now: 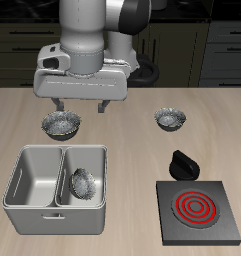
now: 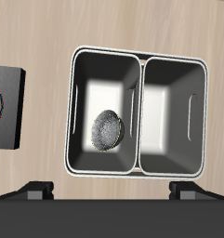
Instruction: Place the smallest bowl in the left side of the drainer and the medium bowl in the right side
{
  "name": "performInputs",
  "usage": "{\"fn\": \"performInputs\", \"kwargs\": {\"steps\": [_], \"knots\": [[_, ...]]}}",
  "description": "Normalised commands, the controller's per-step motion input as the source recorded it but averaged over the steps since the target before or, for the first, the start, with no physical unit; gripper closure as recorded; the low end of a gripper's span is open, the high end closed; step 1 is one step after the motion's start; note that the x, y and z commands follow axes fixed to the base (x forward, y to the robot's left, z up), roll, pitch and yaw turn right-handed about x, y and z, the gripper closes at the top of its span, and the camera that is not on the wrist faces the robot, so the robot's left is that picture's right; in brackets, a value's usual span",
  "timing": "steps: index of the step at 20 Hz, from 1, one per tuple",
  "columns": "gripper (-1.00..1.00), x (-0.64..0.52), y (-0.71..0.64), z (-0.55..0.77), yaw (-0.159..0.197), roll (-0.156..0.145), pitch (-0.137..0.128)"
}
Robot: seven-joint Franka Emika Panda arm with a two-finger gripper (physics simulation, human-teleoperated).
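The grey drainer [image 1: 22,195] stands near the table's front edge and also shows in the wrist view [image 2: 141,61]. The smallest bowl [image 1: 82,182] lies tilted in the drainer's left side, leaning toward the dividing wall; the wrist view [image 2: 106,130] shows it too. The right side holds nothing. The medium bowl [image 1: 171,121] sits upright on the table farther back, apart from the drainer. My gripper [image 1: 77,108] is open and empty, hovering behind the drainer's back rim; in the wrist view [image 2: 112,191] its fingertips [image 2: 34,191] stand wide apart.
The largest bowl [image 1: 62,124] sits on the table just behind the drainer, under my gripper. A black stove plate with red rings [image 1: 199,208] lies beside the drainer, with a small black object [image 1: 182,163] behind it. The stove also shows in the wrist view [image 2: 6,107].
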Motion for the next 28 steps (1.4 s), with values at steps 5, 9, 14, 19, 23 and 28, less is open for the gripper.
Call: {"fn": "performInputs", "kwargs": {"steps": [5, 9, 14, 19, 23, 28], "knots": [[-1.00, -0.84, 0.55, 0.34, -0.004, 0.043, -0.064], [-1.00, -0.87, 0.56, 0.35, -0.081, 0.072, -0.064], [-1.00, -0.30, 0.10, 0.15, -0.018, -0.015, -0.039], [-1.00, -0.42, 0.14, 0.14, 0.003, -0.055, -0.057], [-1.00, -0.21, -0.01, 0.09, -0.017, -0.053, -0.058], [-1.00, -0.35, 0.15, 0.07, -0.020, -0.008, -0.064]]}}
